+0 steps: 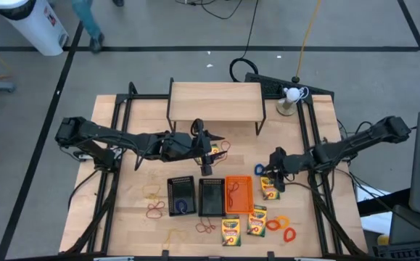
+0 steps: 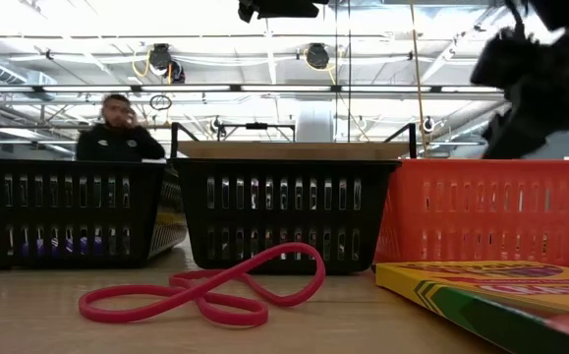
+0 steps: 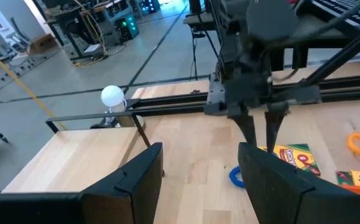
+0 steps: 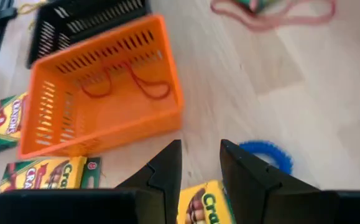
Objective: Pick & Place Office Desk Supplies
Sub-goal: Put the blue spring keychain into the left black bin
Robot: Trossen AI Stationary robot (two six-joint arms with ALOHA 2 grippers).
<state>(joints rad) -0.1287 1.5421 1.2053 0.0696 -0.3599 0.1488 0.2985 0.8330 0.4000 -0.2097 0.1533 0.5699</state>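
Note:
Three mesh trays stand in a row near the front: two black ones [image 1: 181,196] [image 1: 211,196] and an orange one [image 1: 239,194] with a red rubber band [image 4: 124,84] in it. My right gripper [image 4: 201,165] slants down over a crayon box [image 1: 269,187] lying flat right of the orange tray. Its fingers are a little apart with the box showing between them. A blue band [image 4: 267,155] lies just beyond them. My left gripper [image 3: 198,180] hangs open and empty at mid-table, in front of the shelf. Another crayon box [image 1: 213,151] with a red band [image 1: 224,148] lies below it.
Two more crayon boxes [image 1: 231,230] [image 1: 257,220] lie at the front, with orange and red bands [image 1: 282,227] beside them. Loose red and yellow bands [image 1: 155,210] lie left of the trays. A wooden shelf [image 1: 215,101] and a white ball [image 1: 291,94] stand at the back.

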